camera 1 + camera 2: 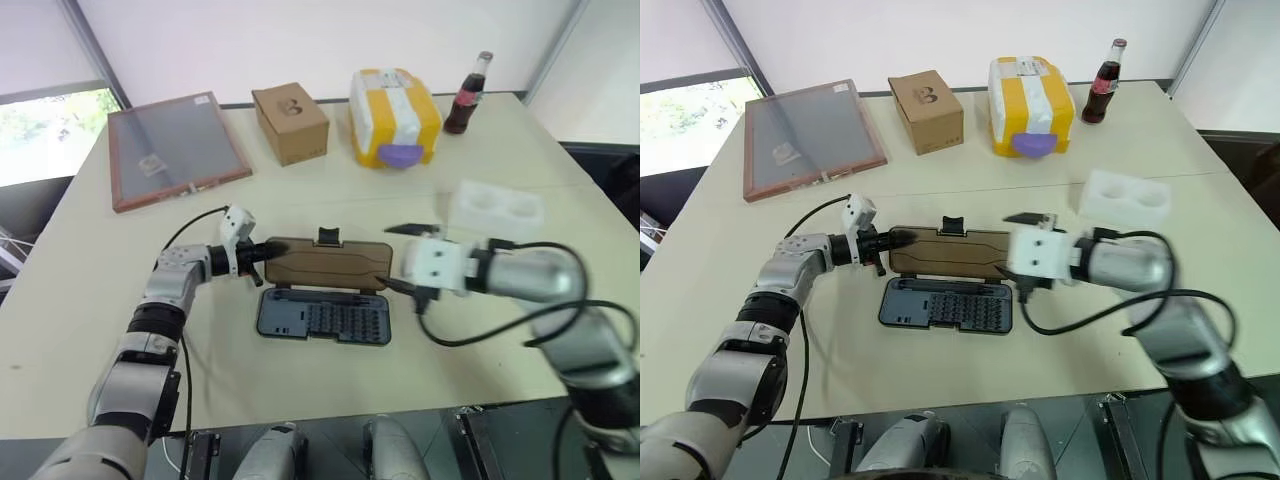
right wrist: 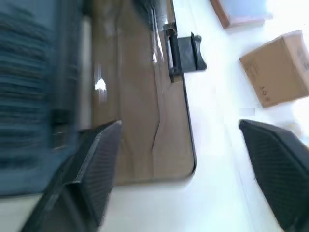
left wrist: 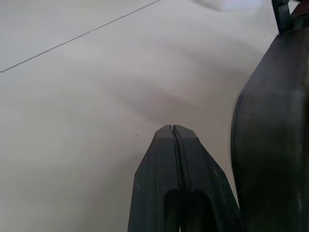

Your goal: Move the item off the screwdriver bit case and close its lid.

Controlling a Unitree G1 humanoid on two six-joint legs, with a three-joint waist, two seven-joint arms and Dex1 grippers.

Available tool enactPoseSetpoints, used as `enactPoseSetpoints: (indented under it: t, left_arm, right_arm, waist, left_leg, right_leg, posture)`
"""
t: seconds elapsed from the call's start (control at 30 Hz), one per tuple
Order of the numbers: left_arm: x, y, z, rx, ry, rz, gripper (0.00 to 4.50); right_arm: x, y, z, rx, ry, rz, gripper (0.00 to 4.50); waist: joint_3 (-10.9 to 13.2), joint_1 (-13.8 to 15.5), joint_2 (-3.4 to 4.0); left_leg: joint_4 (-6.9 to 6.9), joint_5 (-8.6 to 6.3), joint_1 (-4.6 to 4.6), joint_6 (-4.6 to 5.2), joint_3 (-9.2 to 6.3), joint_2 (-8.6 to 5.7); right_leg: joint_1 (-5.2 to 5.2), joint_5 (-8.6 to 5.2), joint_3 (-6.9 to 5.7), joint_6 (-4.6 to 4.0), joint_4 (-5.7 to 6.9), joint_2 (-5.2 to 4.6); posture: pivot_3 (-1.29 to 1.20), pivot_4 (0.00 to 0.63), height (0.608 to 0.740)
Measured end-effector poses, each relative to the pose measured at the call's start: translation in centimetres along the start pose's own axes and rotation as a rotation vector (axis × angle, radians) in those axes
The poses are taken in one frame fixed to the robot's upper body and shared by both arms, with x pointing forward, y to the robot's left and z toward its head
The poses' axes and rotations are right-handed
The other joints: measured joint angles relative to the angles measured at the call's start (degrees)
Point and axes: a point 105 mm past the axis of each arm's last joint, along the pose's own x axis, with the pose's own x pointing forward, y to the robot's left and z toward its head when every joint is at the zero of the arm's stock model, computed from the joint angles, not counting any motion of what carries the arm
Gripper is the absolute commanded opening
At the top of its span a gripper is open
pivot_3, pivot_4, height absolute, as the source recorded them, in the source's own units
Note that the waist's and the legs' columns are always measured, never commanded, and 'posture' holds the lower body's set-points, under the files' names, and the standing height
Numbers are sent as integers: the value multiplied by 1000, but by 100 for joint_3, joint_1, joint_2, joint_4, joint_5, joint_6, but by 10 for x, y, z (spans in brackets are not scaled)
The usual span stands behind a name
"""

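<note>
The screwdriver bit case (image 1: 322, 318) lies open in the middle of the table, its rows of bits showing. Its smoky-brown lid (image 1: 325, 262) is folded back behind it, the black latch tab (image 2: 186, 53) on the far edge. The item (image 1: 497, 208), a white foam block with two round hollows, rests on the table to the right, clear of the case. My left gripper (image 1: 262, 252) is shut, its tip at the lid's left end (image 3: 270, 135). My right gripper (image 1: 402, 258) stands open at the lid's right end, holding nothing.
Along the back of the table stand a wood-framed panel (image 1: 175, 148), a brown cardboard box (image 1: 290, 122), a yellow-and-white container (image 1: 395, 117) and a cola bottle (image 1: 468, 95). The table's front edge (image 1: 330, 410) runs well below the case.
</note>
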Motion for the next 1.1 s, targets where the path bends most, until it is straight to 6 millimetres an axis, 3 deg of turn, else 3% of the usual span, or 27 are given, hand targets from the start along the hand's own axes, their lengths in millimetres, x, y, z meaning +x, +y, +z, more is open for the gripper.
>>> enactPoseSetpoints:
  t: [0.07,0.13,0.27,0.37,0.43,0.5,0.6,0.7,0.87,0.93,1.1]
  left_arm:
    - [-7,-6,7,6,4,-59,0]
    - [-9,-25,15,42,36,-193,0]
    - [-13,-65,16,61,120,-423,0]
    - [-28,-86,4,146,264,-552,0]
    - [-27,-85,1,143,277,-556,0]
    - [-13,-74,21,101,185,-494,0]
    - [-1,-51,72,104,21,-372,0]
    - [10,-41,100,172,-50,-315,0]
    - [42,-37,47,202,109,-332,0]
    - [52,-38,35,212,153,-350,0]
    - [67,-44,46,375,202,-412,0]
  right_arm:
    - [-23,-1,1,179,11,21,3976]
    - [-43,-13,4,323,-21,-23,3976]
    - [-53,-25,1,403,-25,-79,3976]
    - [-44,-21,2,432,-33,-57,3976]
    - [-29,-7,7,459,-56,3,3976]
    - [-11,14,17,469,-88,93,3976]
    - [11,39,30,483,-136,184,3976]
    - [33,61,38,517,-164,260,2645]
    - [49,86,46,534,-192,363,51]
    - [52,98,42,557,-187,403,51]
    - [60,112,34,568,-170,445,51]
  waist:
    - [3,-3,-5]
    - [5,-14,-7]
    - [5,-10,-8]
    - [5,-31,-7]
    - [6,-11,-7]
    - [14,99,-20]
    - [23,133,-41]
    - [22,107,-40]
    - [24,109,-44]
    - [29,116,-52]
    - [30,106,-54]
  left_leg:
    - [1,0,-1,1,1,2]
    - [-1,-1,1,1,3,3]
    - [-5,-1,4,2,4,4]
    - [-14,-1,14,2,13,7]
    - [-11,-1,16,1,11,9]
    - [6,-1,4,2,9,7]
    - [41,-3,-23,6,0,0]
    - [46,-9,-22,16,6,-9]
    - [52,-9,-29,16,5,-9]
    - [68,-9,-47,16,1,-10]
    - [80,-9,-58,16,0,-12]
  right_leg:
    - [1,0,0,0,-4,-1]
    - [2,0,3,0,-3,-3]
    - [3,0,4,0,-2,-4]
    - [3,0,11,0,-1,-6]
    - [6,0,10,0,-2,-4]
    - [6,0,7,0,-2,-1]
    - [0,0,0,0,1,-1]
    - [1,1,0,1,1,-9]
    - [-3,4,-7,6,2,-7]
    - [-10,5,-10,8,3,-6]
    - [-14,9,-13,16,6,-7]
  posture:
    - [0,150,740]
    - [0,150,740]
    - [0,150,740]
    - [0,150,740]
    - [0,150,740]
    - [0,150,740]
    - [0,150,740]
    - [0,150,740]
    - [0,150,740]
    - [0,150,740]
    - [0,150,740]
